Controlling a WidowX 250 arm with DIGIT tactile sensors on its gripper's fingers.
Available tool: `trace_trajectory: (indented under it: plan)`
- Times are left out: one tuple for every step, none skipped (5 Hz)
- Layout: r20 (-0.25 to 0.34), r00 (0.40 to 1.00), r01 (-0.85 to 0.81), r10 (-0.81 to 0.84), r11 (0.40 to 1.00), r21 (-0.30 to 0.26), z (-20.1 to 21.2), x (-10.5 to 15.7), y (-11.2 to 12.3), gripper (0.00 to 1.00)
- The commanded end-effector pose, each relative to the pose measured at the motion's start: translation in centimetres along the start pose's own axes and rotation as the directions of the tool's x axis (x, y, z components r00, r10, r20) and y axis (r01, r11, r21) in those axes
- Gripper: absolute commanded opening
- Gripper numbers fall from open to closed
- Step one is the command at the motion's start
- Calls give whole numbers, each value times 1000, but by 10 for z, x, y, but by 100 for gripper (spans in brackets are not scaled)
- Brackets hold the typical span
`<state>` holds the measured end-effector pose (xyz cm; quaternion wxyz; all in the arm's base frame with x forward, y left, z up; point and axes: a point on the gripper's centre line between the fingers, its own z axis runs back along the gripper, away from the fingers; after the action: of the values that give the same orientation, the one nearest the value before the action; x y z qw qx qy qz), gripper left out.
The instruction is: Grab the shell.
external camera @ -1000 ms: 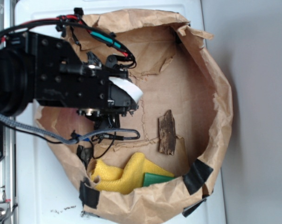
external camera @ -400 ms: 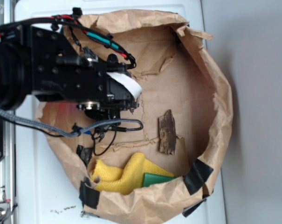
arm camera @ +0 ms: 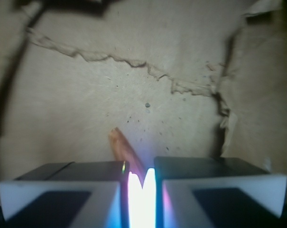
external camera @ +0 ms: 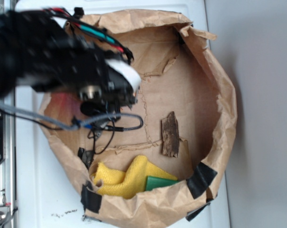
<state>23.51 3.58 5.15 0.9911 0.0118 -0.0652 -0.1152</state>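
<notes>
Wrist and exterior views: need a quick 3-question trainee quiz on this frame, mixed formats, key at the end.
1. True or false: in the wrist view, the shell sticks out from between the nearly closed jaws of the gripper.
2. Multiple choice: in the exterior view, what lies at the bottom edge of the paper bag, beside the yellow cloth? A) a green object B) a red cup C) a metal spoon
3. Fill in: the flat dark-brown piece lying apart from the arm, right of centre in the exterior view, is the ____.

Key: 1 true; 2 A; 3 bark

White tabletop (external camera: 43,190), grey floor (external camera: 262,114)
</notes>
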Motion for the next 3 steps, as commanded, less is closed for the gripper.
trace_trajectory:
  plan:
    - [63, 998, 21, -20, 1000, -21, 29, 6, 4, 100]
    - [45, 999, 31, -31, 1000, 1, 18, -1, 8, 100]
    - [42, 998, 39, -40, 999, 30, 5, -5, 11, 100]
